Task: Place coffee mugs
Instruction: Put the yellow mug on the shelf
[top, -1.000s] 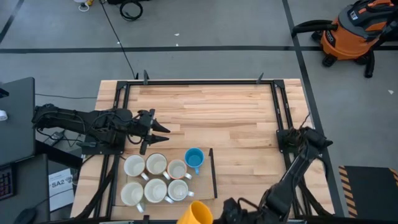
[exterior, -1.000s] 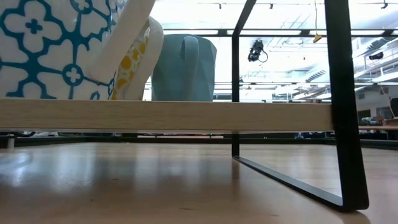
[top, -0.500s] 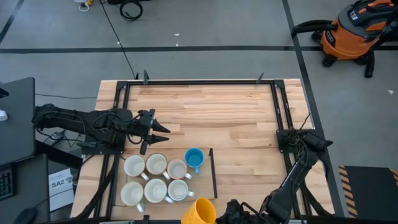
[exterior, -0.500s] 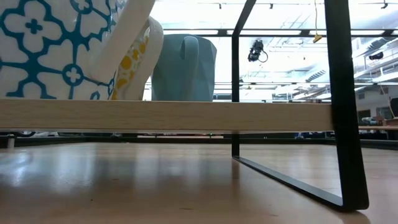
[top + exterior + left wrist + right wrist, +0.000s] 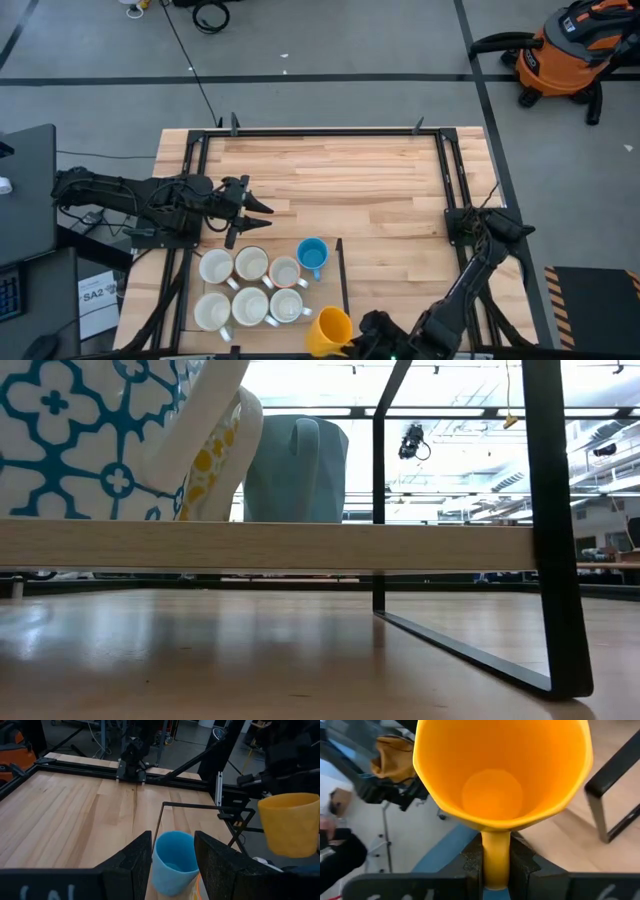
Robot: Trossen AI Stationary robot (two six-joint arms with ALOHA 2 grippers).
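An orange-yellow mug point(image 5: 330, 330) hangs in my right gripper point(image 5: 362, 335) at the table's near edge, just beside the tray's near right corner. It also shows in the left wrist view as the orange-yellow mug point(image 5: 290, 822). On the wooden tray point(image 5: 342, 275) stand several white mugs point(image 5: 250, 265) on their bases, with a blue mug point(image 5: 313, 256) at the far right. My left gripper point(image 5: 262, 217) is open and hovers beyond the tray's far left corner. Its fingers frame the blue mug point(image 5: 172, 860) without touching it. My right gripper pinches the orange-yellow mug's handle point(image 5: 496, 851) between its two fingers. It comes from the table's right, at the near edge. The mug is lifted clear, mouth up and slightly tilted, its body on the far side of the fingers.
A black metal frame point(image 5: 548, 530) rises from the tray's right end beside the blue mug. Bare wood lies to the far side and right of the tray point(image 5: 380, 190). Black rails point(image 5: 445, 160) run along the table's sides. The low view shows a blue-patterned mug point(image 5: 90, 430) close up.
My right gripper has carried the orange-yellow mug a short way toward the far edge and to the right, closer to the tray's near right corner. Its hold on the handle has not changed.
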